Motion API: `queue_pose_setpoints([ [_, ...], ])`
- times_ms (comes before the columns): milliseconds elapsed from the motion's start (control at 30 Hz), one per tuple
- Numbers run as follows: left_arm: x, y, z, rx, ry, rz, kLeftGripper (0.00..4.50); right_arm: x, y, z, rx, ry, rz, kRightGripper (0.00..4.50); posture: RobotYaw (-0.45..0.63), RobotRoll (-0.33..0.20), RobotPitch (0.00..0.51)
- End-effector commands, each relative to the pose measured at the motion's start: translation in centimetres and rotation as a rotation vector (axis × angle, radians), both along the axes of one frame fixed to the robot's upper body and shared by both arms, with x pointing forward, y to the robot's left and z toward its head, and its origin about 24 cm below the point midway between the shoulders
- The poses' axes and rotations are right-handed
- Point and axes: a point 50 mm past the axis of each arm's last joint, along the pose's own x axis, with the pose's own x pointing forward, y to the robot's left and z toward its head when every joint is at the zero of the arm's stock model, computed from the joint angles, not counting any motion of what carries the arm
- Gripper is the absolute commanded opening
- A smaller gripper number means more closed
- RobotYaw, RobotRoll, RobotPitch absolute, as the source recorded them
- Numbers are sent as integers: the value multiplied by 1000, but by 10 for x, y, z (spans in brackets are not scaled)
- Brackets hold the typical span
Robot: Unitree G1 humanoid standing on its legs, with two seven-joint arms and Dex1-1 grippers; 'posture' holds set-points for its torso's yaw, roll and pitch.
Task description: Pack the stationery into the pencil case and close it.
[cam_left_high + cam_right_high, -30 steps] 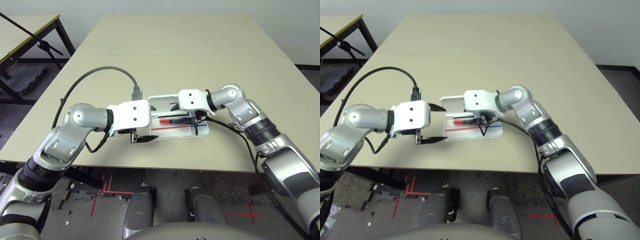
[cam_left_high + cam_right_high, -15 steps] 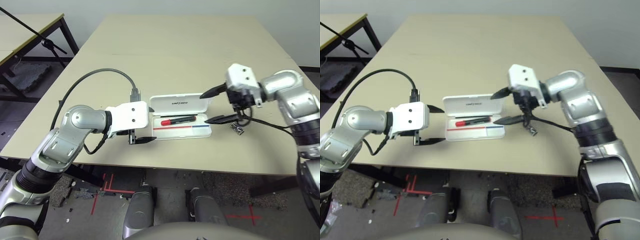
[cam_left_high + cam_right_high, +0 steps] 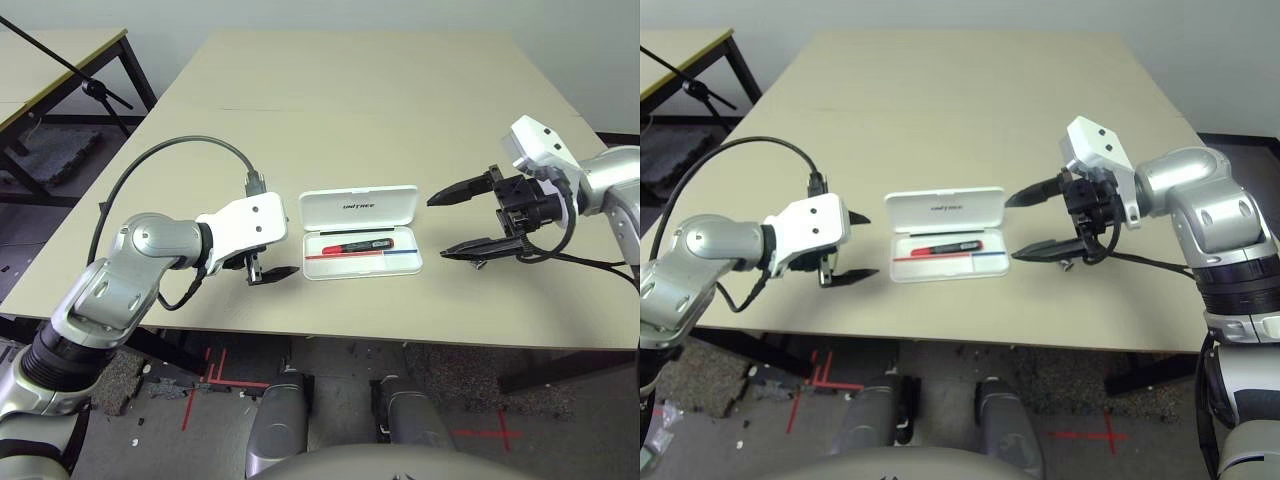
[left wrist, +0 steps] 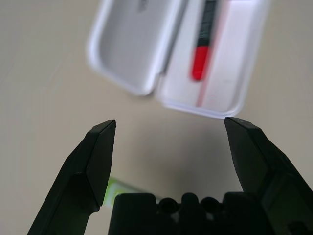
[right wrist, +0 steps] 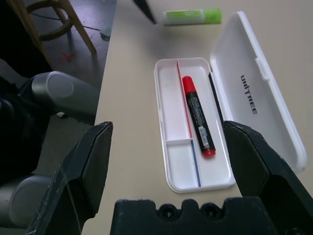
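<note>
L tool (image 3: 272, 258) sat at centre-left of the head view, fingers spread wide, nothing between them. Vs 1 s ago it had slid a bit left and rolled, now clear of the pencil case (image 3: 359, 232) edge instead of right against it. Lime-green highlighter (image 5: 191, 17) lay on the bench (image 3: 380, 110) just beyond the case's left end, near the L tool tips; a green sliver also showed under the L tool in its own wrist view.

Pencil case was at mid-frame, open, lid tipped back toward the far side, tray toward the near bench edge. Red marker (image 3: 357, 244) lay in the tray alongside the red/blue stripe, black end to the right. 1 s ago the R tool was over the tray, hiding part of it; now the tray was fully uncovered.

R tool (image 3: 462, 222) was at centre-right, fingers wide apart, empty, tips pointing left at the case. It had pulled away to the right, well apart from the case. Small clip (image 3: 1066, 264) was on the bench under its lower finger, mostly hidden.
</note>
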Motion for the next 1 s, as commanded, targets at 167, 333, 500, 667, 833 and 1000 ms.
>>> queue_pose_setpoints([
  [167, 14, 17, -11, -98, 76, 439, 4500, -1, 7, -9, -25, 13, 7, 4479, 163, 0, 62],
  [333, 23, 21, -21, -168, 132, 712, 4500, 0, 10, -12, -38, 17, 13, 4479, 169, 0, 79],
  [500, 22, 17, -29, -236, 195, 882, 4500, -1, 11, -14, -45, 20, 15, 4479, 162, 0, 83],
  [667, 21, 15, -40, -218, 213, 1007, 4500, -1, 12, -18, -53, 20, 11, 4479, 156, 0, 86],
  [833, 20, 17, -47, -190, 195, 1073, 4500, -3, 12, -20, -57, 20, 8, 4479, 151, 0, 92],
  [1000, 19, 13, -56, -178, 218, 1074, 4500, -3, 13, -22, -62, 19, 8, 4479, 150, 0, 97],
])
